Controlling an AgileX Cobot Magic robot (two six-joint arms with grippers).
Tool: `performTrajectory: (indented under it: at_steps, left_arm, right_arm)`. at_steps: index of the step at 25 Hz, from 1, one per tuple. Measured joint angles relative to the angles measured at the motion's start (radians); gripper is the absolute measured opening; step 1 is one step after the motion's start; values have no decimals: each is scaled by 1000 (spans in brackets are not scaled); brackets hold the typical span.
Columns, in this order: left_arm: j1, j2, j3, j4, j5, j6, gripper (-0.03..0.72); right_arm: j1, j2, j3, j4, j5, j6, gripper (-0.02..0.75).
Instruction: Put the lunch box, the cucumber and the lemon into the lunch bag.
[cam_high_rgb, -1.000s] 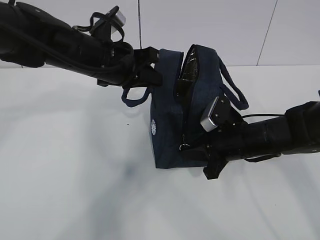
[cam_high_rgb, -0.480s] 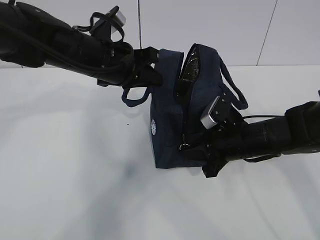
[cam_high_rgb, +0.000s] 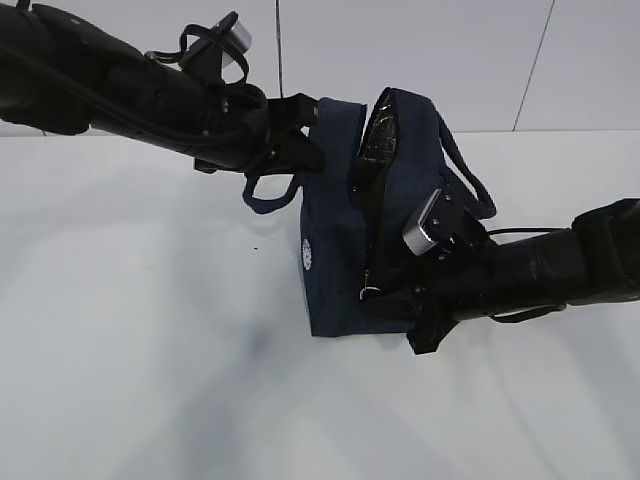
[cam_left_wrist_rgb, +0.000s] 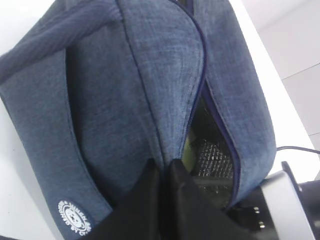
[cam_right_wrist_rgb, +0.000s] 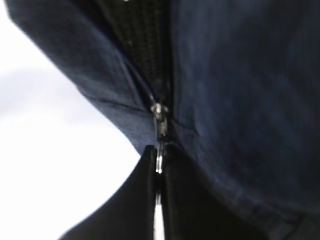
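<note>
The dark navy lunch bag (cam_high_rgb: 335, 250) stands on the white table with its top zipper partly open, showing silver lining. My left gripper (cam_high_rgb: 312, 128) is shut on the fabric edge of the bag's opening (cam_left_wrist_rgb: 164, 167), next to the left handle. My right gripper (cam_high_rgb: 378, 297) is shut on the metal zipper pull (cam_right_wrist_rgb: 160, 127) at the near end of the bag (cam_right_wrist_rgb: 240, 100). A yellow-green sliver (cam_left_wrist_rgb: 186, 149) shows inside the opening; I cannot tell what it is. The lunch box, the cucumber and the lemon are otherwise hidden.
The white table (cam_high_rgb: 130, 350) spreads around the bag, with a white wall behind. The bag's white round logo (cam_left_wrist_rgb: 75, 220) faces the left. One loop handle (cam_high_rgb: 270, 195) hangs on the left, the other (cam_high_rgb: 470, 185) on the right above my right arm.
My right arm has hardly moved, still on the zipper pull. The bag and my left arm look unchanged.
</note>
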Motion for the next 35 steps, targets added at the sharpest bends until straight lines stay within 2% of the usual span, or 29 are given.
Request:
performTrajectory:
  at_steps: [14,22,28,35]
  left_arm:
    - [0,0,0,0,0,0,-5]
    - [0,0,0,0,0,0,-5]
    - [0,0,0,0,0,0,-5]
    - [0,0,0,0,0,0,-5]
  right_arm:
    - [0,-37,0,-190,19,151,7]
    - [0,-87,0,-212,17,232,7]
    - [0,-126,0,-303,-39,361,7]
    - [0,-159,0,-357,-48,452,7]
